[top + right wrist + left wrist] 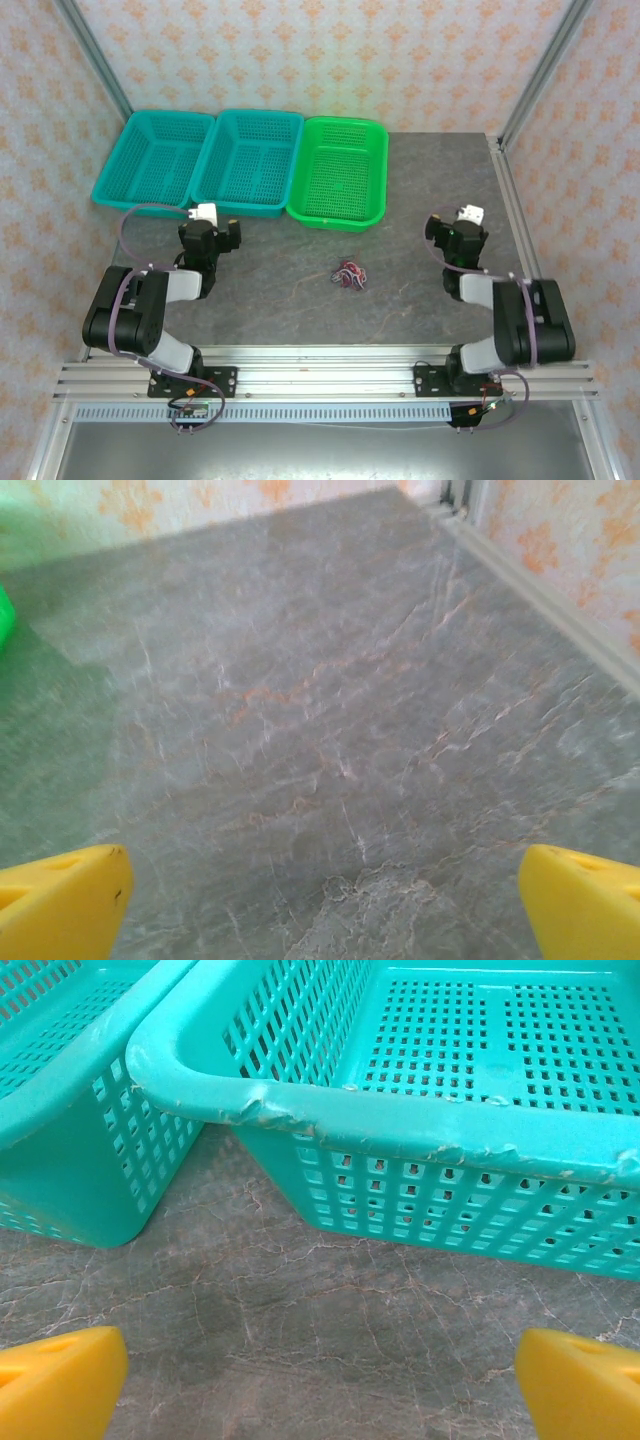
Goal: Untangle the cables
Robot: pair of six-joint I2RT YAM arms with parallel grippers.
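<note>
Your left jaws stand wide with nothing between them. Their yellow fingertips sit low over the grey worktop, facing the scuffed near wall of a teal basket, with a second teal basket to its left. Your right jaws are spread just as wide and hold nothing, their fingertips over bare worktop, with a sliver of the green basket at the left edge of that view. From above, the left jaws are left of the green basket, close to the front of the teal basket beside it, and the right jaws are off to its right, clear of it. The cables lie in a small tangled clump of red, dark and pale strands on the worktop in front of the green basket, apart from it and from both jaws.
</note>
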